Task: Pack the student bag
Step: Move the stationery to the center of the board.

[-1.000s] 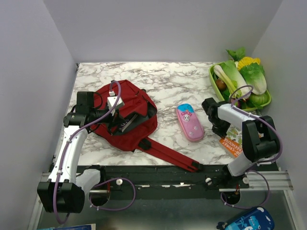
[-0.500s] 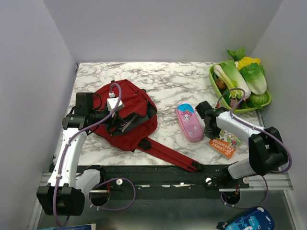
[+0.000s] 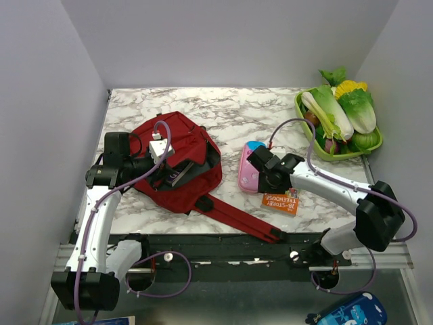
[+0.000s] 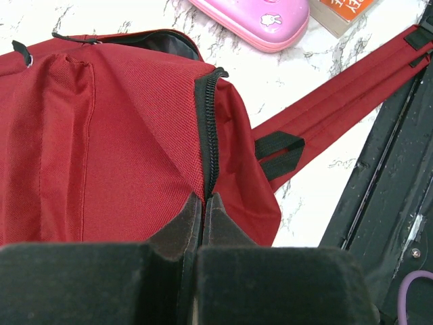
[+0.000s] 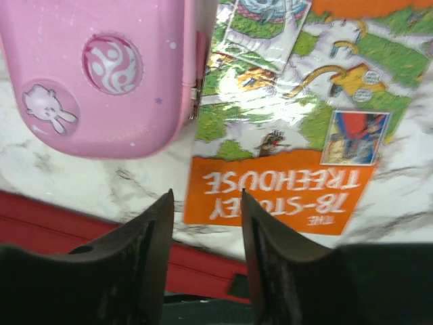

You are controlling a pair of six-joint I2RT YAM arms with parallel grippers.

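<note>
Marble-pattern tabletop [image 3: 230, 112], grey walls. Left arm reaches in from the left; left gripper [image 4: 203, 203] is clamped on the zipper seam of the large dark red fabric student bag [image 3: 193, 189], lying left of centre, red shoulder strap [image 3: 237, 220] trailing to the near edge. Right arm is stretched low to the left; right gripper [image 5: 205, 203] is parted and empty over the left edge of the orange-covered picture book [image 3: 281, 201]. Pink cartoon pencil case [image 3: 245, 172] touches the book's left side. Green tray of vegetables [image 3: 302, 115] sits far right.

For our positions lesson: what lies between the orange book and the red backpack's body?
The pink pencil case, beside the book, then bare marble up to the backpack; top view shows it.
</note>
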